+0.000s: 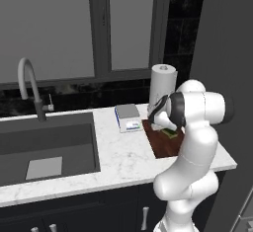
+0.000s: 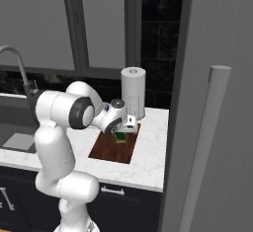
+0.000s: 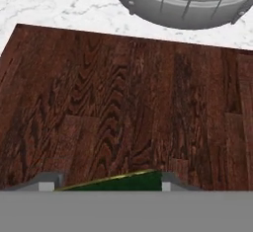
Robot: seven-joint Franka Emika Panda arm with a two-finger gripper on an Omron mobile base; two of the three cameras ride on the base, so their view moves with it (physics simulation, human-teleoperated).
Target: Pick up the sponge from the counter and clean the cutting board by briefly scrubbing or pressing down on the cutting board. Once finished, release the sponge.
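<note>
Left base view
- Counter (image 1: 121, 159): white marble, sink basin (image 1: 44, 144) set in its left part, faucet (image 1: 29, 85) behind the basin.
- Cutting board (image 1: 165, 142): dark reddish-brown, lying near the counter's right end, partly covered by the arm.
- Kitchen scale (image 1: 128, 117): just beside the board's far left corner.
- Paper towel roll (image 1: 162, 85): upright near the counter's back edge, behind the board.
- Sponge (image 1: 171, 133): a yellow-green sliver on the board's far half, directly under the hand.

Right base view
- Gripper (image 2: 120, 135): pointing down over the board's far end, jaws narrowed onto the sponge.
- Sponge: green block between the fingers, apparently pressed on the wood, though the contact line is too small to be sure.
- Board: short edge near the roll, long edges running toward the counter's front edge.

Hand view
- Sponge: dark green top with a yellow edge, held between the two grey fingertips (image 3: 47, 182) at the frame's bottom.
- Board: wood grain ahead of the sponge, up to its far edge.
- Roll: its base stands on the marble just past that edge.
</note>
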